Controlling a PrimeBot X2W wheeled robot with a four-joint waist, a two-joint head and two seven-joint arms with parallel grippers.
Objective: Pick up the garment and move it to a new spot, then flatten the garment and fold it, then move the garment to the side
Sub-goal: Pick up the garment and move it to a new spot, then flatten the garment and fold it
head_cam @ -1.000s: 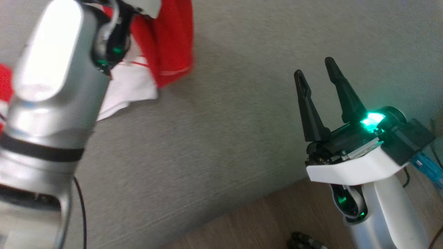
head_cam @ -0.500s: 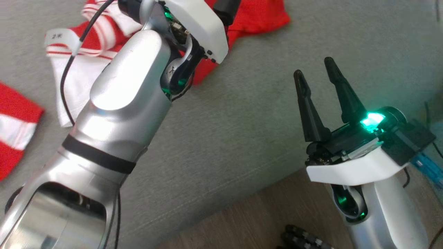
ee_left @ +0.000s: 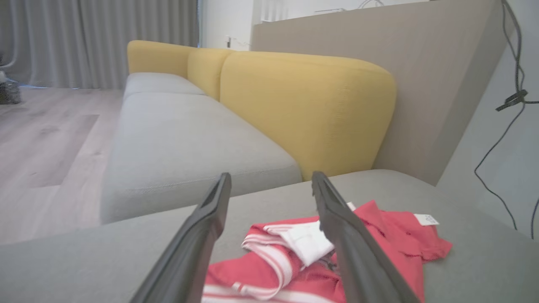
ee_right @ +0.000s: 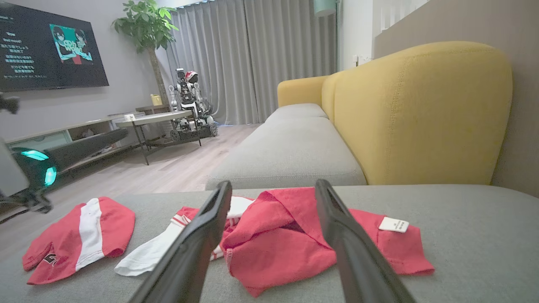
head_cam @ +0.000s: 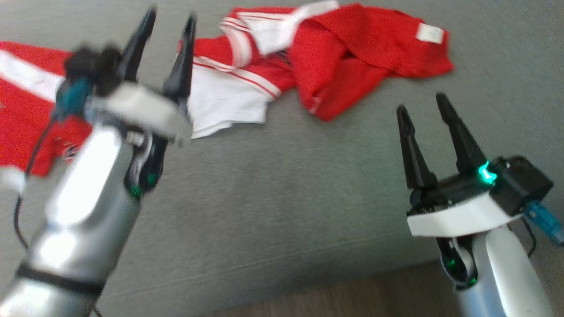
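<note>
A bright red mesh jersey, the garment (head_cam: pixel 352 53), lies crumpled on a wide grey cushion (head_cam: pixel 286 185), toward the far side of it in the head view. Its body is bunched into loose folds, and a white sleeve panel with red-and-white striped trim spreads flat toward the left. A small white label (head_cam: pixel 429 33) sits on the right-hand corner of the red cloth. The left gripper (head_cam: pixel 171 17) is blurred in the head view and hangs above the cushion at the left, its two long dark fingers spread apart with nothing between them. Their tips point past the left of the striped trim and do not touch it. From the left wrist view, the left gripper (ee_left: pixel 271 176) frames the garment (ee_left: pixel 391 235) below and beyond its spread fingers. The right gripper (head_cam: pixel 421 103) stands at the lower right, well apart from the cloth, its fingers also spread and empty, with a green light glowing at its base. In the right wrist view, the right gripper (ee_right: pixel 273 184) looks across the cushion at the garment (ee_right: pixel 286 235) lying in a heap ahead. A second red piece with a white stripe (ee_right: pixel 80 235) lies further left and looks separate from the jersey. A yellow backrest (ee_right: pixel 421 113) rises behind the cushion. Grey curtains (ee_right: pixel 252 59), a potted plant (ee_right: pixel 147 25) and a wall screen (ee_right: pixel 46 50) stand across a pale wooden floor (ee_right: pixel 168 168).
</note>
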